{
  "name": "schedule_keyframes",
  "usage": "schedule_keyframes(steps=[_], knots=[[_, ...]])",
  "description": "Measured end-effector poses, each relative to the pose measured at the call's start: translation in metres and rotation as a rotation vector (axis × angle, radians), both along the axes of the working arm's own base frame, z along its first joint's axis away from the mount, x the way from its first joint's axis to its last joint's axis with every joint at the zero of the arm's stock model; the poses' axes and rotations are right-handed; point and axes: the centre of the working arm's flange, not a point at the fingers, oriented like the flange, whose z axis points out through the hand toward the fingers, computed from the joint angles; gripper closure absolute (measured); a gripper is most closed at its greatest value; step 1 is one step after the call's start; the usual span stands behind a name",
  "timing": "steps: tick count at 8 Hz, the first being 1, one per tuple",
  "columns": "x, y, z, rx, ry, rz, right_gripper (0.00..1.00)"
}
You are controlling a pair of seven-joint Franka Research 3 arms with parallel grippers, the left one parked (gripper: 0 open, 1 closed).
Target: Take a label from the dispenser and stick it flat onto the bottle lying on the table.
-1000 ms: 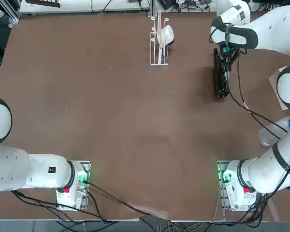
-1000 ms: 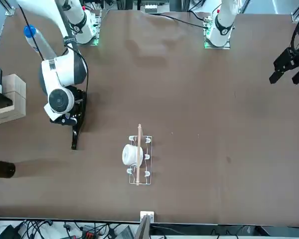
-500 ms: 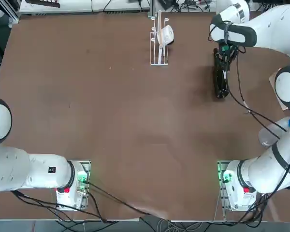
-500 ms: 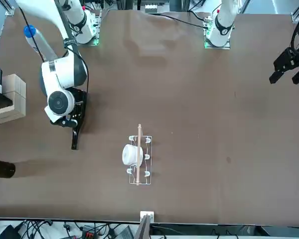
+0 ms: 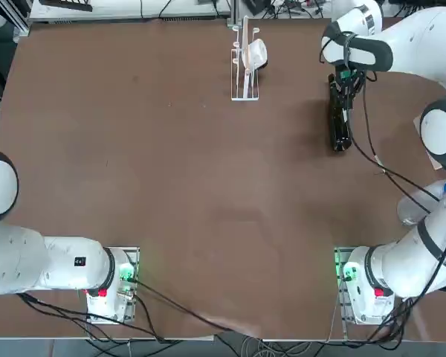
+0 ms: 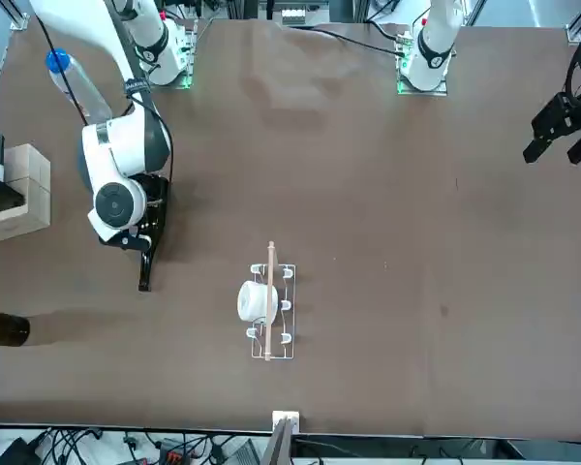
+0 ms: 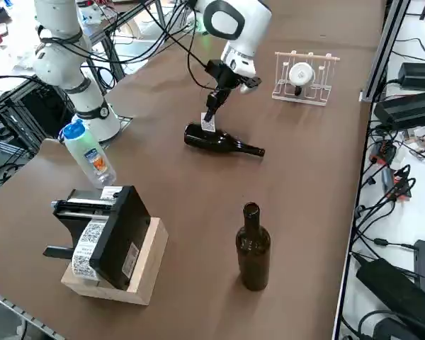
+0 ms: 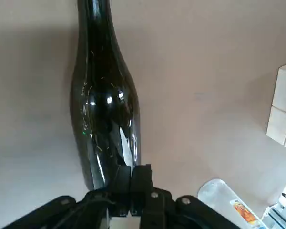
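Observation:
The dark bottle lies on its side at the far right of the table, with its neck pointing to the far edge. My right gripper hangs just above the bottle's body, shut on a small white label that dangles from its fingertips down to the glass. In the wrist view the shut fingers sit over the bottle's wide end. The dispenser stands apart from the gripper at the near right, with its white roll on it.
A second dark bottle stands upright near the right edge. A clear plastic bottle with a blue cap and the black label dispenser on a wooden block stand at the near right. The parked left arm is far off.
The right arm's wrist has shifted slightly over the bottle. The gripper stays shut on the label, and the bottle and dispenser have not moved.

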Motion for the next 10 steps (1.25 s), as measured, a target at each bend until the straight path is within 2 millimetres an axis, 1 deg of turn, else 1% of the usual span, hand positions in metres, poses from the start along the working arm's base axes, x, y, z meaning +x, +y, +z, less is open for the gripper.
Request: schedule_keyframes(steps=[7,10], knots=[[-0.0013,0.0019,-0.0023,0.015,0.01,-0.013,0.99],[-0.0022,0.0056,-0.0085,0.042,0.024,-0.036,0.99]])
